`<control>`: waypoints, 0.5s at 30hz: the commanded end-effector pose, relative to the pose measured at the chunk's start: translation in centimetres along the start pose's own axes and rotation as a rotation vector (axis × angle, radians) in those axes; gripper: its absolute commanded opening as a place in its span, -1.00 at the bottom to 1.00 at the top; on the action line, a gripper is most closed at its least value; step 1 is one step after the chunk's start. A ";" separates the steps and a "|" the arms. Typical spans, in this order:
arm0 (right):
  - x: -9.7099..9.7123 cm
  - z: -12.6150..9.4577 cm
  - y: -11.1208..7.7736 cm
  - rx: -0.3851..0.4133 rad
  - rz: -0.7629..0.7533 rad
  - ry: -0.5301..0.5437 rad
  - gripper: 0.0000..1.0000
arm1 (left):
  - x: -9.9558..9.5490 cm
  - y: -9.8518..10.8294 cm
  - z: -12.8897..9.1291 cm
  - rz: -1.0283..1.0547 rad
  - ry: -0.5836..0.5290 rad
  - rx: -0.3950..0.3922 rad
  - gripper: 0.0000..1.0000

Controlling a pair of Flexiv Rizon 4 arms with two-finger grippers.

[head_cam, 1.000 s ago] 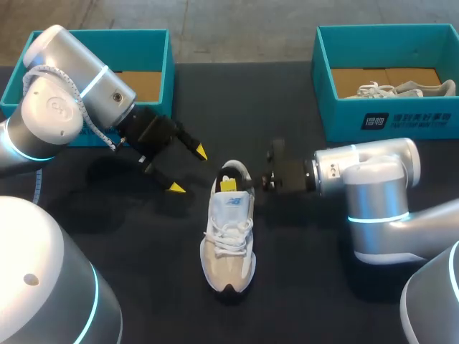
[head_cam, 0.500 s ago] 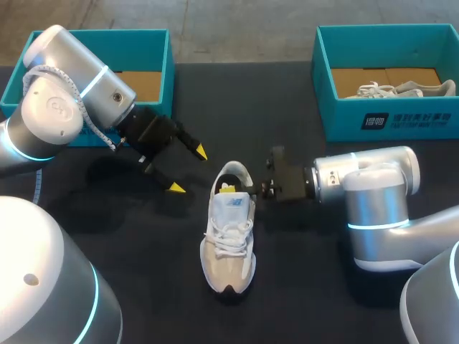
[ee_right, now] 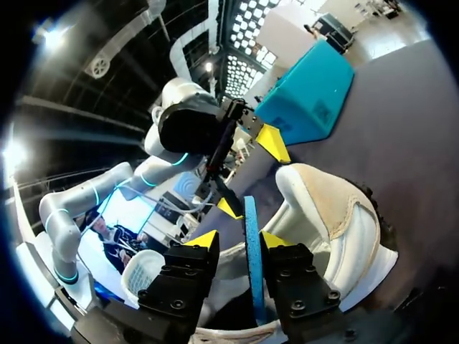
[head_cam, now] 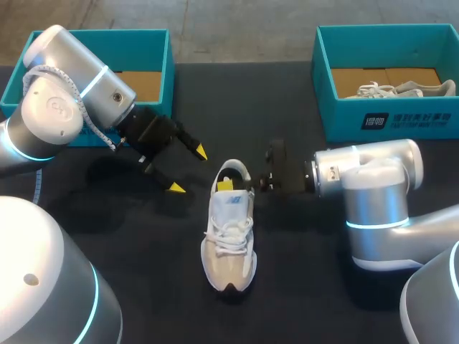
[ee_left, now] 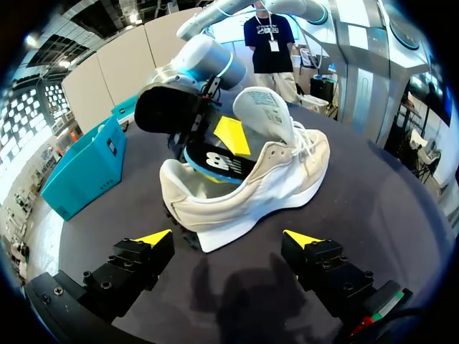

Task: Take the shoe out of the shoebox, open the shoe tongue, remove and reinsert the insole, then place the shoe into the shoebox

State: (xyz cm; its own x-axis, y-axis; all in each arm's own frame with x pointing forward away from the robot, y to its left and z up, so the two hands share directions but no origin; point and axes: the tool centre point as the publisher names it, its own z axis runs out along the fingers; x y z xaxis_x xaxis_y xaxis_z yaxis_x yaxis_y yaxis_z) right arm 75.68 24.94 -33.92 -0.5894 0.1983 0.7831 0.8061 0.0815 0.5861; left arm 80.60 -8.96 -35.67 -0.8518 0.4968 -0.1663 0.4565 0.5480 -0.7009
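Observation:
A white and beige shoe lies on the dark table, toe toward the front edge. My right gripper reaches into its heel opening from the right. In the right wrist view the blue insole stands on edge between the right gripper's fingers. A gap shows on one side of it, so the gripper is open. The insole sticks up out of the shoe. My left gripper hangs open to the left of the heel, holding nothing, and its tips stand short of the shoe's side.
An open teal shoebox stands at the back left behind my left arm. A second teal box at the back right holds another pale shoe. Bare dark table lies in front of the shoe.
The right gripper's fingers have spread apart around the insole. The right arm rose slightly and shifted a little. The left arm has not moved.

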 end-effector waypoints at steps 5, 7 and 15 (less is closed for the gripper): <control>0.4 -0.2 0.6 0.009 -0.009 -0.015 -0.27 | 0.0 0.0 0.0 0.000 0.001 -0.003 1.00; 0.3 -0.1 0.7 0.012 -0.009 -0.019 -0.25 | 0.0 0.0 0.0 0.000 0.001 -0.003 1.00; -0.1 -0.2 1.0 0.011 -0.011 -0.024 -0.93 | 0.0 0.0 0.0 0.000 0.001 -0.003 1.00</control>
State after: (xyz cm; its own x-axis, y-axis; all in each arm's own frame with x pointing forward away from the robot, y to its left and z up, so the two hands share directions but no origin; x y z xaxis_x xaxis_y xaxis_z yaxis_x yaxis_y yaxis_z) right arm 76.46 24.71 -33.34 -0.5988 0.2182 0.7706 0.7984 0.0868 0.5958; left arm 80.61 -8.96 -35.67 -0.8518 0.4968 -0.1663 0.4565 0.5481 -0.7009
